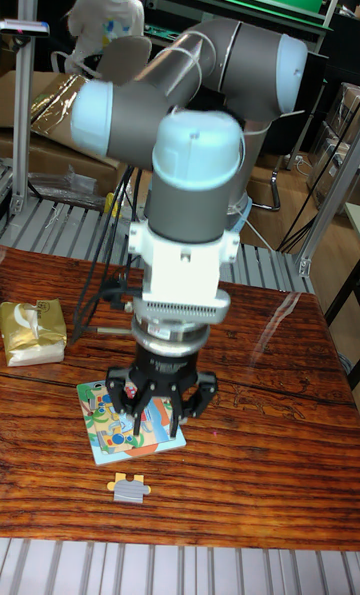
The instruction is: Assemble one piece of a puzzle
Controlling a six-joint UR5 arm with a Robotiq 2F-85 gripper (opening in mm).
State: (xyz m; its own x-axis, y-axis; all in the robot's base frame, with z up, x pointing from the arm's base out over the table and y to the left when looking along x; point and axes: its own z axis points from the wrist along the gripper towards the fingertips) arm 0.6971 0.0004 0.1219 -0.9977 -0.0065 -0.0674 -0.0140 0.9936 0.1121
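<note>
Puzzle piece [130,487] loose beside puzzle board [125,433]; tool [153,425] over board.

The arm [190,105] reached forward and bent straight down, its white wrist [183,270] vertical. The black gripper [155,423] pointed downward, fingers [135,417] spread apart, hanging low with nothing visibly held between them.

Puzzle board [110,433]: upper right part hidden behind gripper [150,422]. Fingers [132,417]: tips blurred against board; spacing indeterminate. Counter [270,455]: left, right ends cropped.
</note>
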